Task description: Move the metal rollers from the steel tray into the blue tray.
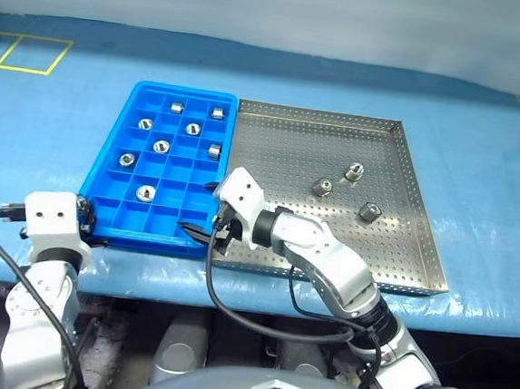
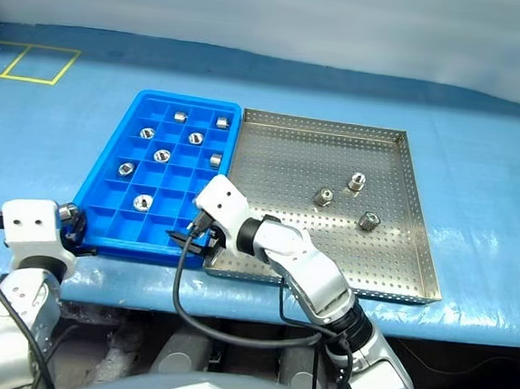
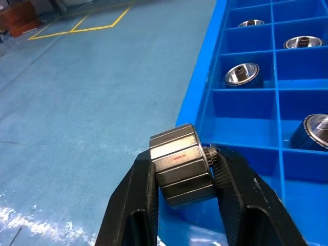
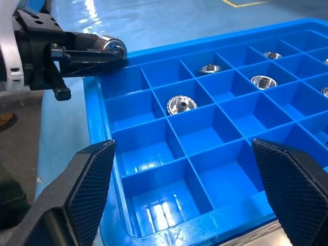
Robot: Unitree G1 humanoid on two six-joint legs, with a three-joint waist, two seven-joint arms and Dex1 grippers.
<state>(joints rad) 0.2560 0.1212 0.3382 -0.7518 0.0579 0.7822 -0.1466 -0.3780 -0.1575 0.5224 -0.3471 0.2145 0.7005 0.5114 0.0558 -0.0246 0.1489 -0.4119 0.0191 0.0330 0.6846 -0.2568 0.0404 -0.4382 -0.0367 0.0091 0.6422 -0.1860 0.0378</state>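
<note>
Start on your left: your left gripper is squeezed shut on one roller, and it hangs right at the near left corner of the blue tray, at the rim and not yet over a little box. You have not dropped that one in yet. Next comes the blue tray itself. Eight metal rollers already sit in it, each in its own little square, mostly toward the far and middle rows. Many squares are bare, so there is lots of room left. Then comes your right gripper. Its two fingers are spread as wide as they go, and nothing is between them. It hovers over the near right corner of the blue tray, just where it meets the steel tray. Last, on the right, the steel tray has three rollers left on it, close together in its right half. So I think you are most of the way there: eight in, one in your hand, three to go.
</note>
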